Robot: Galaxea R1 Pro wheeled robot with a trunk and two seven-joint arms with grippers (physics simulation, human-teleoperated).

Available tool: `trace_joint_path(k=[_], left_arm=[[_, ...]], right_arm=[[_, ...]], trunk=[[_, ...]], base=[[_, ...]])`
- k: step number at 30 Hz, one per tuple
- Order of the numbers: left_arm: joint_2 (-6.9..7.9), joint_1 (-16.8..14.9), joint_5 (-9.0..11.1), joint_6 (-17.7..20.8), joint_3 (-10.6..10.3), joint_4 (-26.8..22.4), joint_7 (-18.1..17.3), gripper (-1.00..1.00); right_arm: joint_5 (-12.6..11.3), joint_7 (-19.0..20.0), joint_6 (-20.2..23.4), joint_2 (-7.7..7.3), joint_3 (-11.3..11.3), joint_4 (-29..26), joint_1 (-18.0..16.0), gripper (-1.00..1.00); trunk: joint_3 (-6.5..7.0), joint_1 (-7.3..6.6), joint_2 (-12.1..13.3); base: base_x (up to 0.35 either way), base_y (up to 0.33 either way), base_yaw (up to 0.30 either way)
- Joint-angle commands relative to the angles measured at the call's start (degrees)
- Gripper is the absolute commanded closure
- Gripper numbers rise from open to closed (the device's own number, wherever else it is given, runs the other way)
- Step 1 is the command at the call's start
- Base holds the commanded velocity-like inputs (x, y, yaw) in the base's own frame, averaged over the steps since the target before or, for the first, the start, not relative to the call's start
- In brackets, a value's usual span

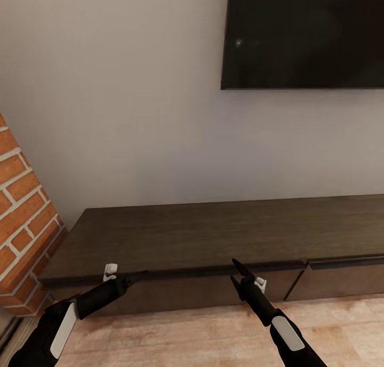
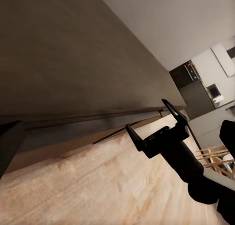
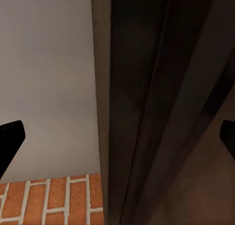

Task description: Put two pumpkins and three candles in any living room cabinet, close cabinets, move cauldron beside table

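The long dark-brown cabinet [image 1: 213,228] runs along the white wall, and its drawer fronts look flush. My left gripper [image 1: 140,275] is open and points at the front top edge of the left drawer. My right gripper [image 1: 233,269] stands open at the same edge, further right. The left wrist view looks along the cabinet front [image 2: 58,63] and catches the right gripper [image 2: 149,118] with its fingers spread. The right wrist view sits very close to the cabinet edge [image 3: 147,87], with one dark finger [image 3: 10,141] at each side. Pumpkins, candles and cauldron are out of view.
A black TV [image 1: 304,36] hangs on the wall above the cabinet. A red-brick column [image 1: 21,217] stands against the cabinet's left end. Light wood floor [image 1: 186,329] lies under both arms. A grey kitchen unit [image 2: 188,75] shows far off.
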Motion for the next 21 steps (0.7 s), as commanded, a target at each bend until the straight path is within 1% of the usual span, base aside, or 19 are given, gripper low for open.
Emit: trace_joint_path(k=[1,4,6,14,21], left_arm=[[0.01,0.0,0.2,0.5,0.0,0.0,-0.1,-1.0],[0.01,0.0,0.2,0.5,0.0,0.0,-0.1,-1.0],[0.01,0.0,0.2,0.5,0.0,0.0,-0.1,-1.0],[0.01,0.0,0.2,0.5,0.0,0.0,-0.1,-1.0],[0.01,0.0,0.2,0.5,0.0,0.0,-0.1,-1.0]], right_arm=[[-0.3,0.1,0.5,0.05,-0.2,0.0,0.0,-1.0],[-0.3,0.1,0.5,0.05,-0.2,0.0,0.0,-1.0],[-0.3,0.1,0.5,0.05,-0.2,0.0,0.0,-1.0],[-0.3,0.1,0.5,0.05,-0.2,0.0,0.0,-1.0],[-0.3,0.1,0.5,0.05,-0.2,0.0,0.0,-1.0]], trunk=[[-0.05,-0.01,0.0],[-0.05,-0.01,0.0],[-0.49,0.04,0.0],[-0.49,0.04,0.0],[-2.04,0.22,-0.1]], base=[[0.004,0.002,0.0],[0.002,0.001,0.0],[0.001,0.0,0.0],[0.0,0.0,0.0],[0.0,0.0,0.0]])
